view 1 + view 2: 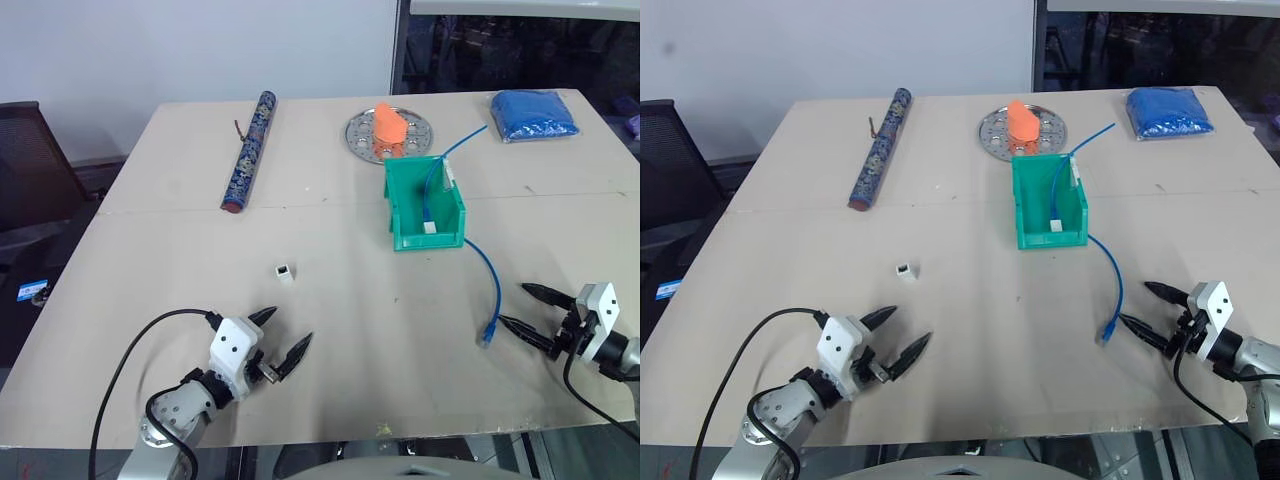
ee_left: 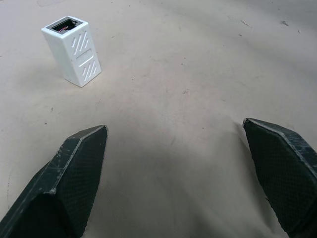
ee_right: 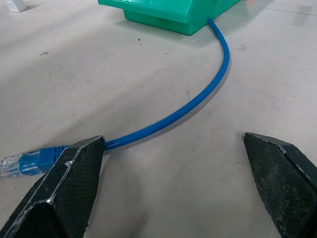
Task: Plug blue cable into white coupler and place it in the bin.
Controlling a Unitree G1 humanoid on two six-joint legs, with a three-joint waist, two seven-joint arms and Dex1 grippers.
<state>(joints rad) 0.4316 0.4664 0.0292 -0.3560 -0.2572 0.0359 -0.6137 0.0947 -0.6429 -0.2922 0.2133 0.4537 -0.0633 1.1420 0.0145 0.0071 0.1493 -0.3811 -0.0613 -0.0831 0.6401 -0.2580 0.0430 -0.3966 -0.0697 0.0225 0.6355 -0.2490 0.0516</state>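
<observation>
On the table (image 1: 330,330), white coupler (image 1: 286,271) stands apart from blue cable (image 1: 492,285).

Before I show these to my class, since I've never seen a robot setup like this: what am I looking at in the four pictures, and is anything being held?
A two-armed humanoid robot stands at a table. The two wide pictures come from cameras in its head, looking down over its arms. The two close-ups come from a camera on each wrist, looking out between that gripper's two black fingers.

The left gripper and right gripper are both open and hold nothing. The white coupler stands on the table ahead of the left gripper. The blue cable runs out of the green bin, its free plug lying near the right gripper. Farther back lie a patterned tube, a metal plate bearing an orange object, and a blue cloth bundle.
</observation>
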